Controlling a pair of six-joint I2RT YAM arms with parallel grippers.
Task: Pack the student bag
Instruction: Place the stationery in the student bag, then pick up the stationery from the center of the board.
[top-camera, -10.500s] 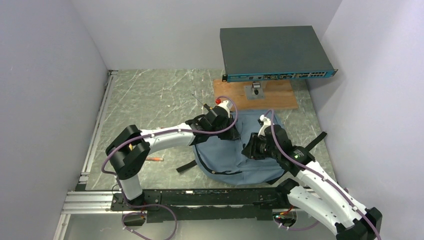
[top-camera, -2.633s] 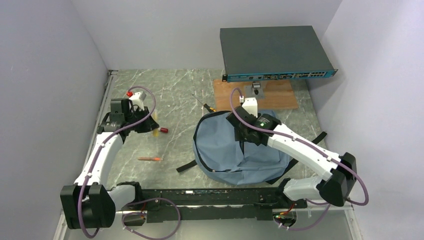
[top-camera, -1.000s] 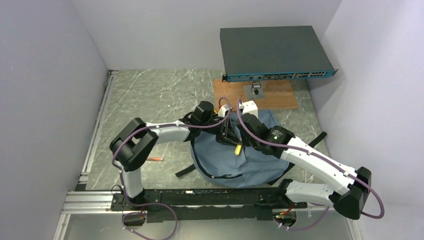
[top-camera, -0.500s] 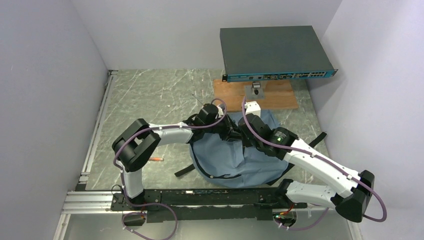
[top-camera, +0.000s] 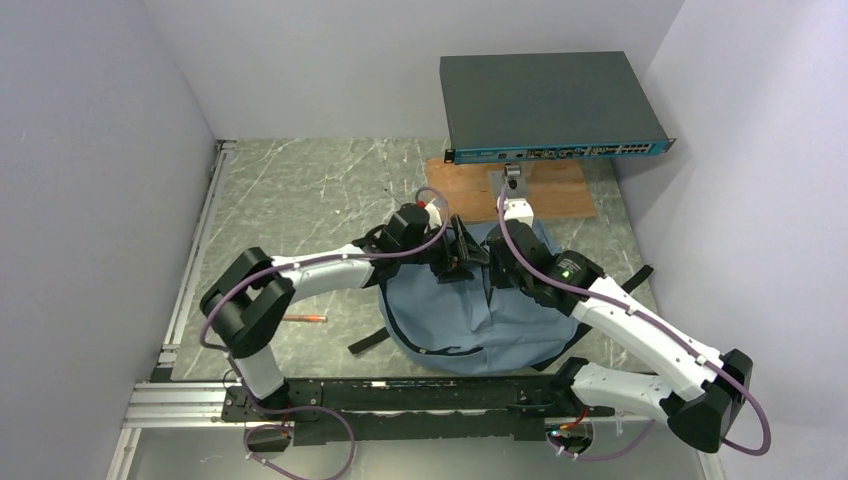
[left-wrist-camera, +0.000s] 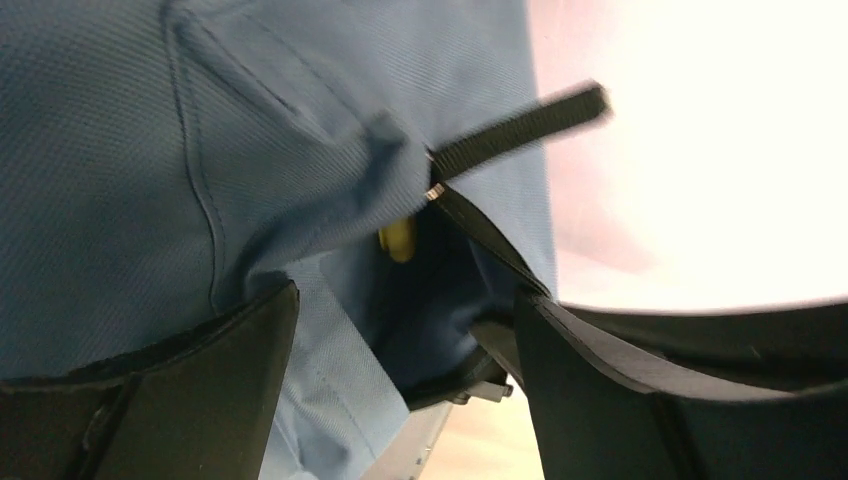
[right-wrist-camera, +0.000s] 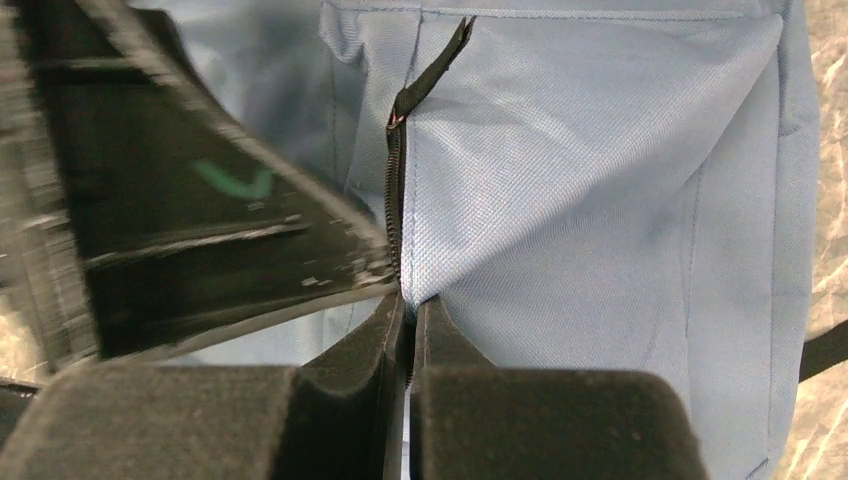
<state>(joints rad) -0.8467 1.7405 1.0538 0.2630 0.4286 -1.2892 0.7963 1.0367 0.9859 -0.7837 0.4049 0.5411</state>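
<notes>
Right fingers (right-wrist-camera: 372, 348) pinched on black zipper (right-wrist-camera: 394, 205) of the student bag (right-wrist-camera: 600, 200)

My top view looks down from high up behind the arm bases. It is far enough back to take in the whole worktop (top-camera: 300, 190), both arms and the student bag (top-camera: 470, 320). My left wrist view sits almost against the bag's blue fabric, facing out between the spread fingers of the left claw (left-wrist-camera: 405, 310). My right wrist view looks along the right claw (right-wrist-camera: 410, 305), just as close. All three share the bag, and both wrist views catch its black trim (right-wrist-camera: 392, 200).
</notes>
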